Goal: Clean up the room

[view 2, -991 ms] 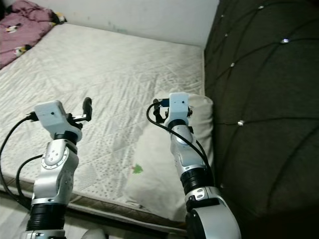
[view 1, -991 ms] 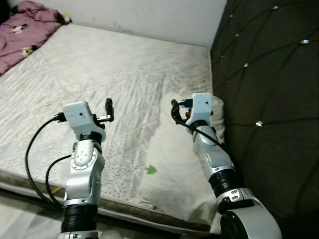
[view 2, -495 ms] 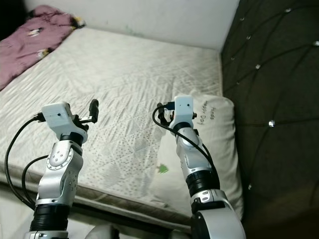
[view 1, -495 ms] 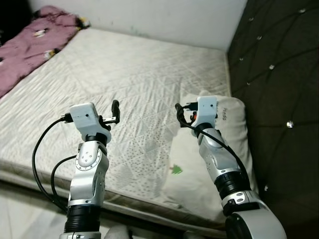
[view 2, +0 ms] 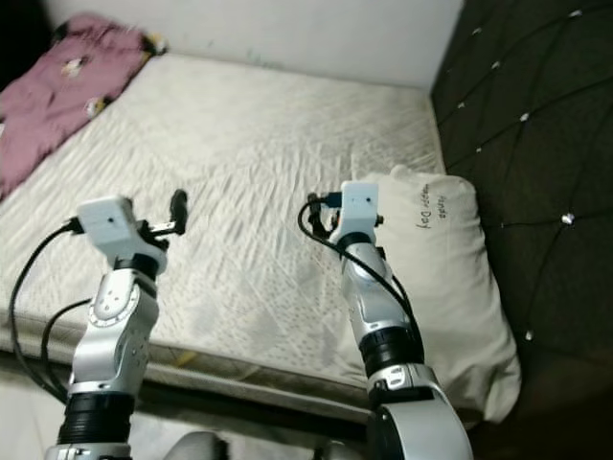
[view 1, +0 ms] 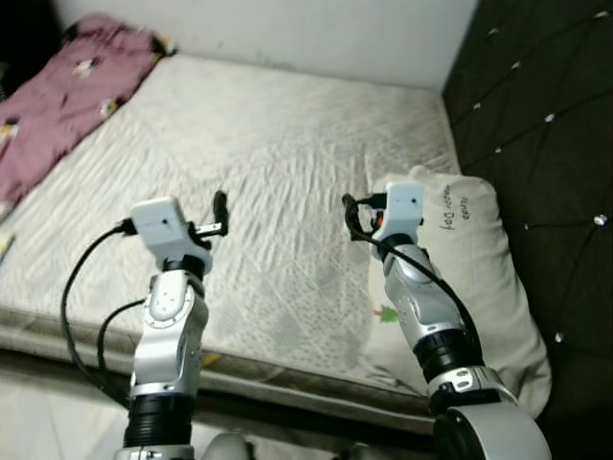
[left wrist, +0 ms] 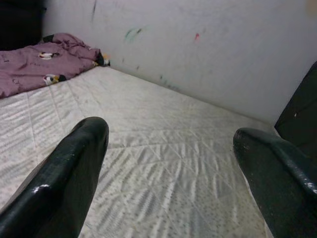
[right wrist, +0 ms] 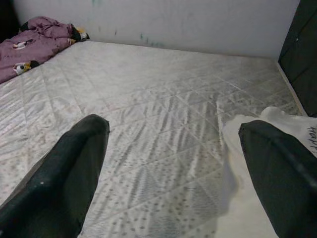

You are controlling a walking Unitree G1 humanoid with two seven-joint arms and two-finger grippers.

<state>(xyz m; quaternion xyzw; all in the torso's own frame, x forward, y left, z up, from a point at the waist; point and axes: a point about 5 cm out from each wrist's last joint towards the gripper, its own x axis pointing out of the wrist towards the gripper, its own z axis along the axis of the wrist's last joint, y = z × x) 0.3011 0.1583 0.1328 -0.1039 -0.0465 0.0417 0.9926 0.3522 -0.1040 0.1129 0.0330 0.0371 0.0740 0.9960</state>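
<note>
Head views: a bare quilted mattress (view 1: 287, 163) is filling most of the scene, running back to a pale, scuffed wall (view 1: 287, 34). A dark tufted headboard (view 1: 546, 144) is standing along the robot's right. A white pillow (view 1: 479, 278) is lying on the mattress against the headboard, printed with small lettering and a green mark. A crumpled purple blanket (view 1: 67, 105) is lying at the far left corner of the mattress. Both arms are reaching forward above the near edge of the mattress: the left gripper (view 1: 219, 209) over bare quilting, the right gripper (view 2: 316, 213) just beside the pillow's left edge.

Left wrist view: the left gripper's fingers (left wrist: 69, 178) are standing wide apart, holding nothing, and are pointing across the mattress toward the wall, with the blanket at the far corner.

Right wrist view: the right gripper's fingers (right wrist: 64, 173) are likewise spread wide and empty, with the pillow's corner (right wrist: 277, 124) lying near one finger.
</note>
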